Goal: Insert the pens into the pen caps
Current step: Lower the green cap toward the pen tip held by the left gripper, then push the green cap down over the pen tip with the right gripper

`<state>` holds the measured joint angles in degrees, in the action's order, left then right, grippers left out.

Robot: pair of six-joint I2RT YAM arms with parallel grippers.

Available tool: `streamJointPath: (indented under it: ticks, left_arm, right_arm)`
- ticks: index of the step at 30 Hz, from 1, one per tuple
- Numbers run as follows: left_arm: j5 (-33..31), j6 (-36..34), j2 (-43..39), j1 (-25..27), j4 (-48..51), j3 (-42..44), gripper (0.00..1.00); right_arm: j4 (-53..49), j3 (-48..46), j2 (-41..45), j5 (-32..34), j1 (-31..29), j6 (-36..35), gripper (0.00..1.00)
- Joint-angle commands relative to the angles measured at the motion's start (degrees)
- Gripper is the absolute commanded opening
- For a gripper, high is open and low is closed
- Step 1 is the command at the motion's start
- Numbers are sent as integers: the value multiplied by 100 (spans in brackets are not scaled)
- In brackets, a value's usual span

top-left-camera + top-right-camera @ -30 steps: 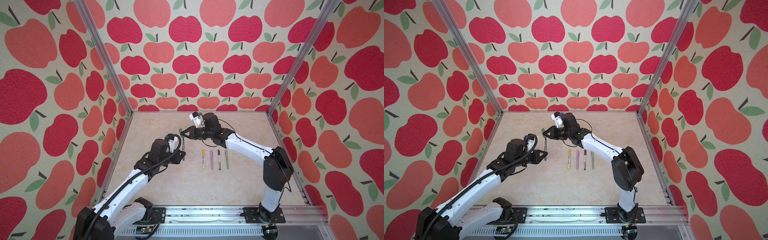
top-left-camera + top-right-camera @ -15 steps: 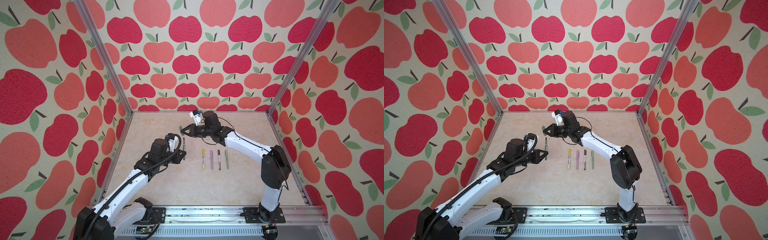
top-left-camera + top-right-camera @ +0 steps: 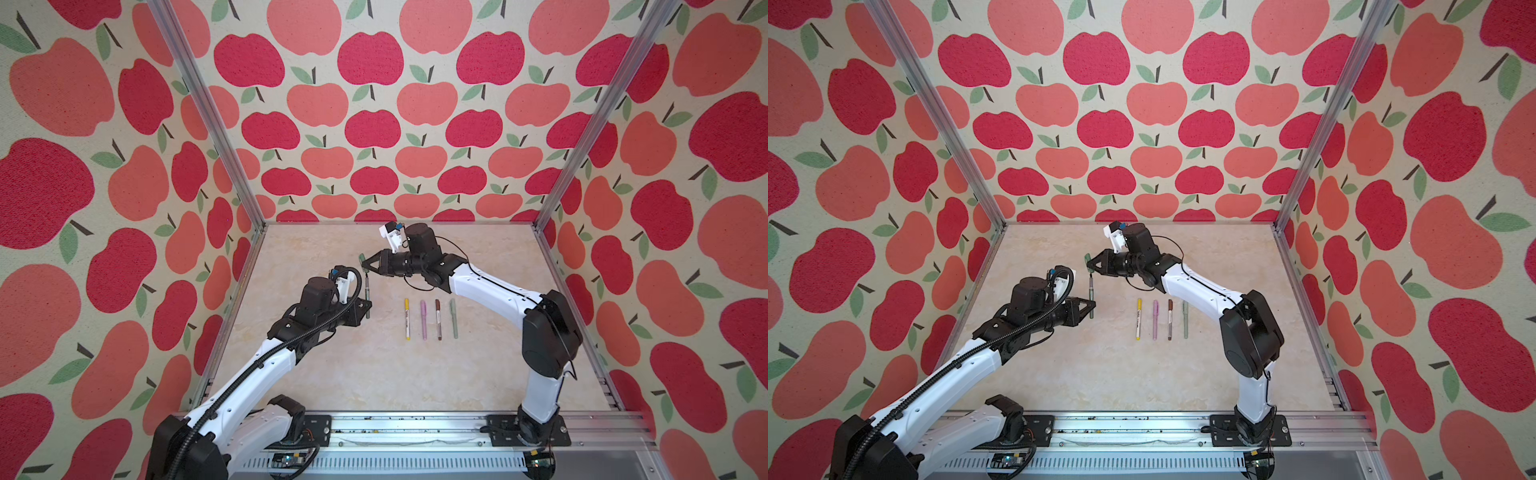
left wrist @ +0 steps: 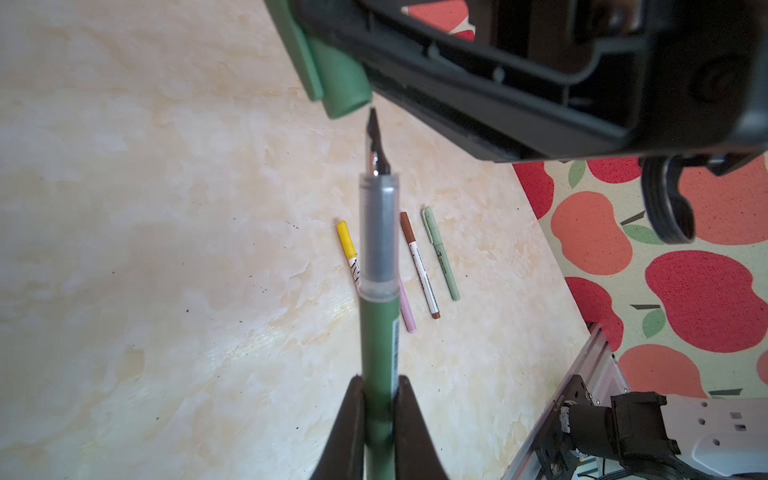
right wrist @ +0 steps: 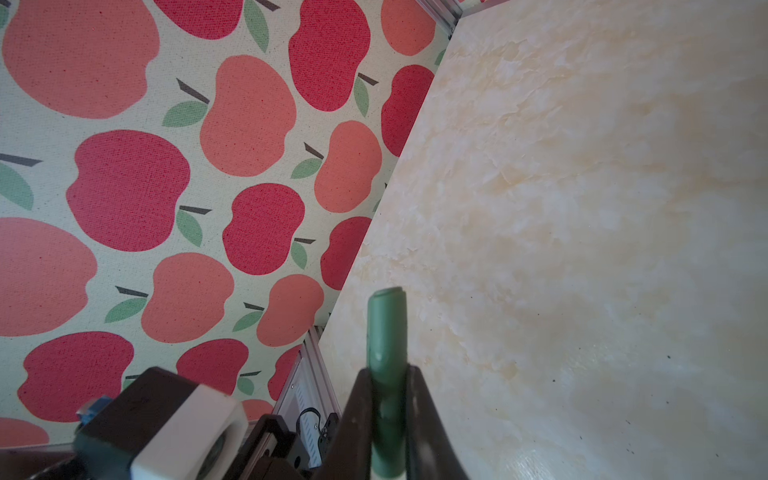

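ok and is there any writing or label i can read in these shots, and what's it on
Nothing is legible in any view.
dark green pen: pale label strip along the barrel, blurred.
brown-capped pen: dark print on the white barrel, too small.
sage green pen: dark print, too small.
yellow-capped pen: black marks on the barrel, unreadable.
dark green cap: no print seen.

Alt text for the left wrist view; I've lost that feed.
A dark green pen, clamped in the left arm's jaws, points its bare dark tip close to a matching green cap held in the right arm's jaws. Beyond, four capped pens lie side by side on the table.
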<state>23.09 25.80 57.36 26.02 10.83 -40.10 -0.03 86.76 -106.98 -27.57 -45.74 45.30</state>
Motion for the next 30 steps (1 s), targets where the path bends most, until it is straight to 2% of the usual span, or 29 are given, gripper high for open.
streamJointPath:
  ticks: [1,30]
  left_arm:
    - [-75,17,-67,-36,-107,37,0]
    - [57,12,-106,-44,-126,143,0]
  right_arm:
    - [-50,-106,157,-30,-49,-100,5]
    - [-77,298,46,-11,-49,-73,5]
